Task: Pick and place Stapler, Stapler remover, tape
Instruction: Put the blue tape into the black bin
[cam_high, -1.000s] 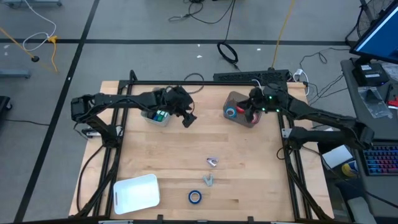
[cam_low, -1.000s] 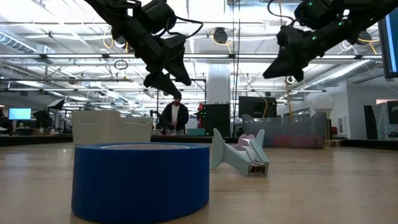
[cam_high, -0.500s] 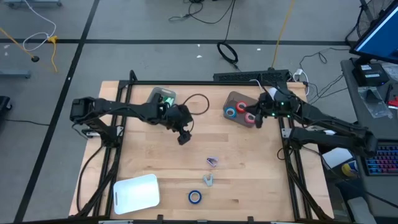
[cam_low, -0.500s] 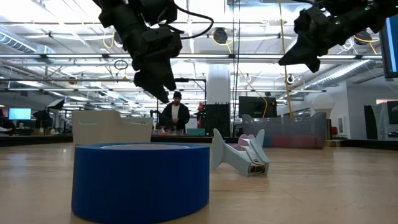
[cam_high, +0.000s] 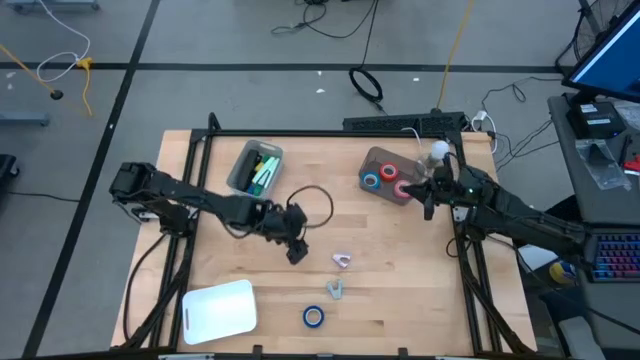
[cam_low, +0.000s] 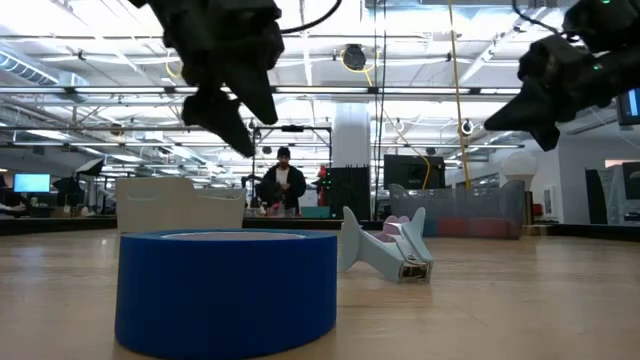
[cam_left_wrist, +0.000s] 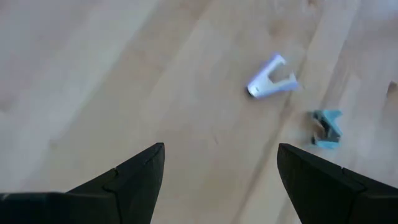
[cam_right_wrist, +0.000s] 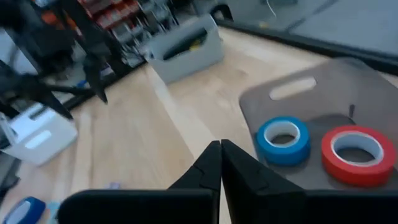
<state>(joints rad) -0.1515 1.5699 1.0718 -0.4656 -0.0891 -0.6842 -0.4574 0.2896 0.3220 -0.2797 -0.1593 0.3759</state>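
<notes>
From above, the left gripper (cam_high: 297, 254) hangs over the middle of the bench (cam_high: 400, 300), fingers spread and holding nothing, just beside the pale lilac staple remover (cam_high: 342, 260). A teal staple remover (cam_high: 335, 290) and a blue tape roll (cam_high: 313, 317) lie nearer the front edge, with a white bin (cam_high: 220, 309) at the front left. A grey bin (cam_high: 256, 168) at the back holds green and blue items. The right gripper (cam_high: 428, 207) sits at the right edge beside the brown tray (cam_high: 381, 160), which carries blue and red tape rolls.

At bench height, the blue tape roll (cam_low: 227, 291) fills the foreground, the teal staple remover (cam_low: 385, 250) lies behind it, and the grey bin (cam_low: 180, 203) stands farther back. Both arms hang above; a person (cam_low: 282, 185) stands in the room beyond.

The left wrist view shows its fingers (cam_left_wrist: 124, 180) wide apart over bare wood, the lilac staple remover (cam_left_wrist: 271, 79) and the teal one (cam_left_wrist: 327, 124) ahead.

The right wrist view shows its fingers (cam_right_wrist: 219, 163) pressed together, empty, near the tray's blue roll (cam_right_wrist: 283, 140) and red roll (cam_right_wrist: 356, 154).

The step in hand looks like the left arm's approach to the lilac remover. Next it likely needs to centre over it, descend, and close.
</notes>
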